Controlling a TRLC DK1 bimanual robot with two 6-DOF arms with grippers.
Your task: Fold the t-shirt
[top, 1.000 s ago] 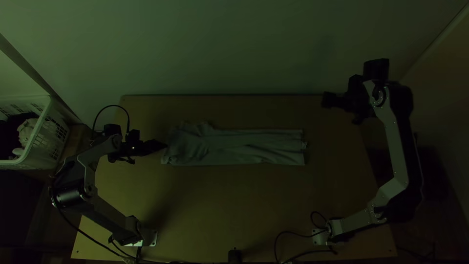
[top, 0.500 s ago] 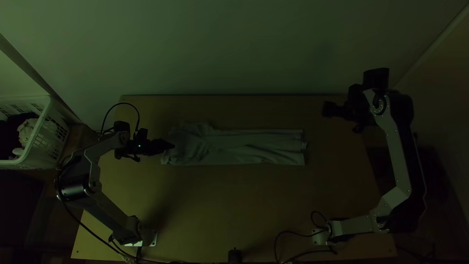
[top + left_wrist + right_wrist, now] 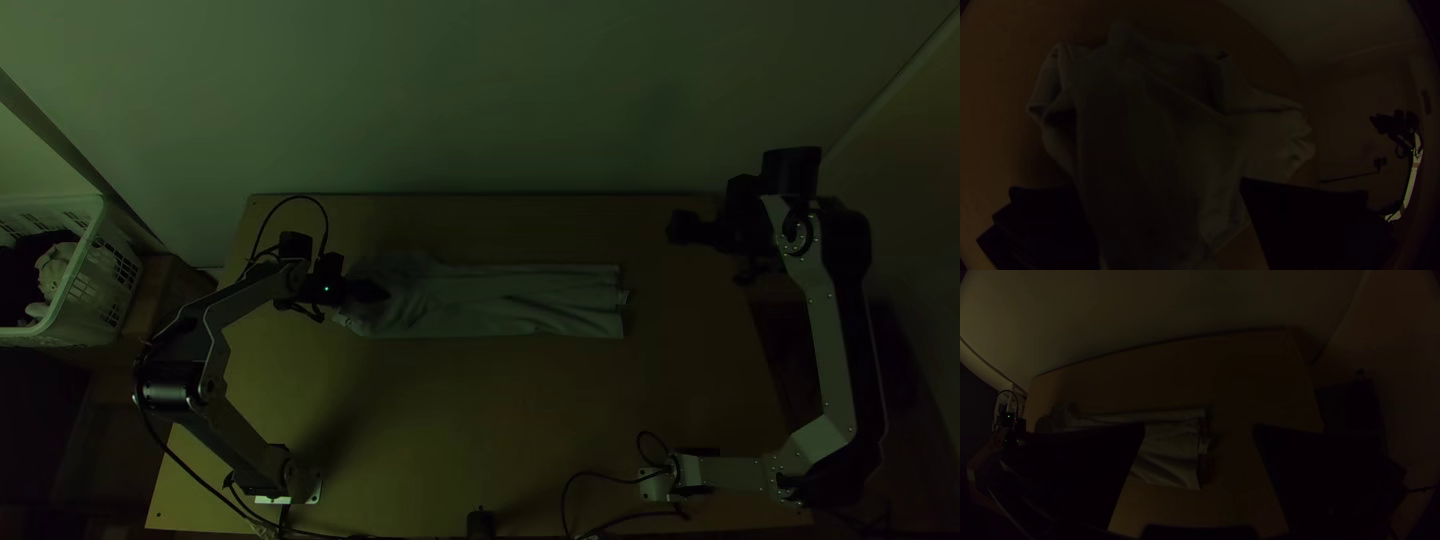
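As I am easing the left gripper inward, its fingers apart, the t-shirt is lying with its rumpled end beneath it, probably readying my next grasp; my right gripper, also spread, is hanging well apart from the cloth.

Wooden table, flat top, dim light. Grey-looking t-shirt lies across the middle in a long narrow strip, lightly creased. Left end is wider and rumpled; right end is straighter, small bit of cloth poking out. Left arm base and right arm base sit along the near side, black cable looping by the right one. Small dark object at the near edge, between the bases.
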